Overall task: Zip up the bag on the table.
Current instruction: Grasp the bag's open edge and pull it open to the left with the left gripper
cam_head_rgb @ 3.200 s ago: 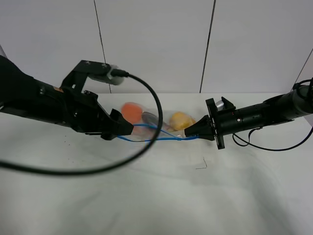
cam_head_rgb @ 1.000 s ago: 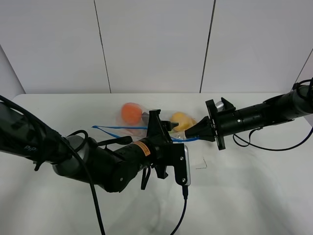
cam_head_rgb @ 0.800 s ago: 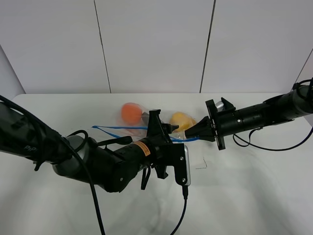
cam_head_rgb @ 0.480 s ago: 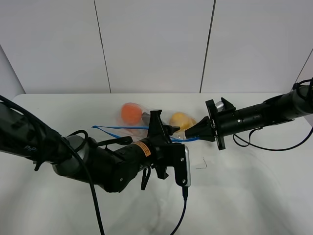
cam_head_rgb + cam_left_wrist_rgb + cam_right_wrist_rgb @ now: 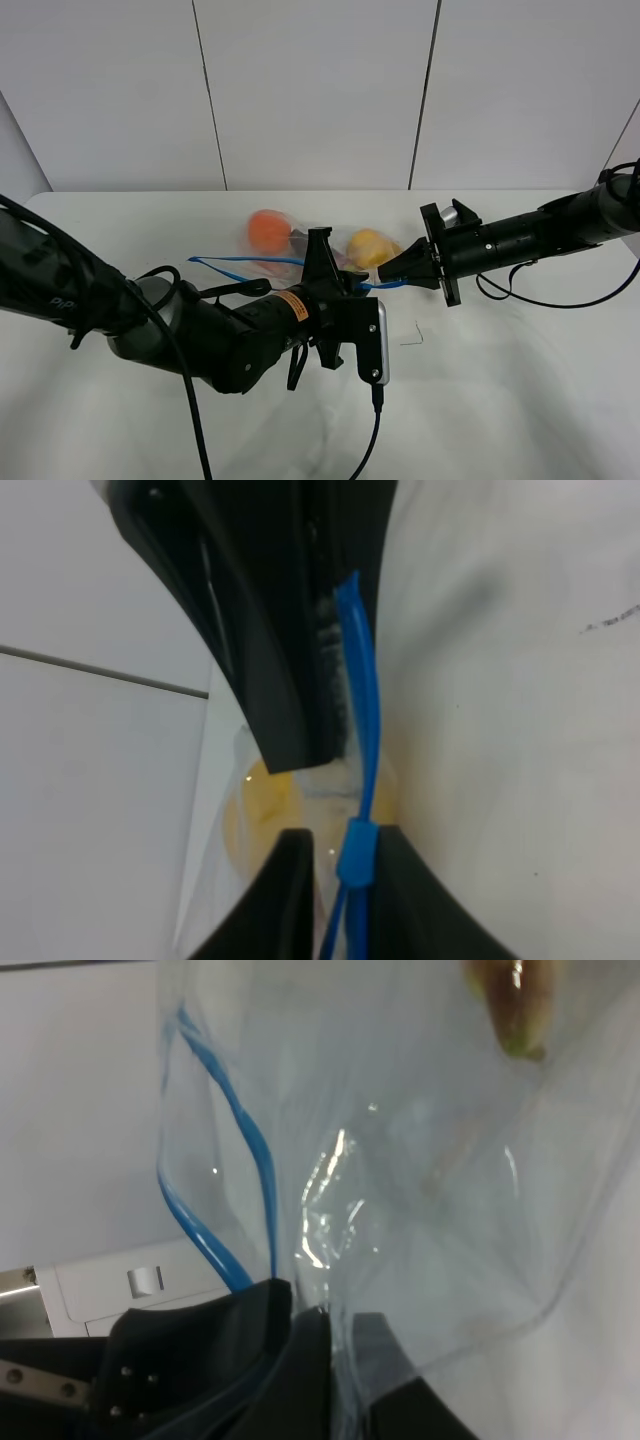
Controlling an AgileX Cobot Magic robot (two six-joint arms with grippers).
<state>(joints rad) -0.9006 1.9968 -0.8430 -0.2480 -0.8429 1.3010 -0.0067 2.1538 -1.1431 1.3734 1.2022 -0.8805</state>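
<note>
Since a zip only runs if the far end can't follow, the R claw (image 5: pixel 390 270) is clamped tight on the bag's (image 5: pixel 275 245) end corner as an anchor. Its wrist view shows clear film bunched btw the fingers. L claw (image 5: pixel 345 278) sits just short of it, tips facing the R claw's. It's narrow, pinched on the blue strip (image 5: pixel 358 660), which runs straight along its pad toward the R claw.

Strip looks taut btw the two. Behind the L claw it parts into two strands, so I judge that stretch still open.

Bag rests on the counter (image 5: pixel 500 380), its body beyond both claws, yellow fruit (image 5: pixel 370 245) right beside the R claw's tips. Risk: film slipping from the R grip if L pulls past the end.
</note>
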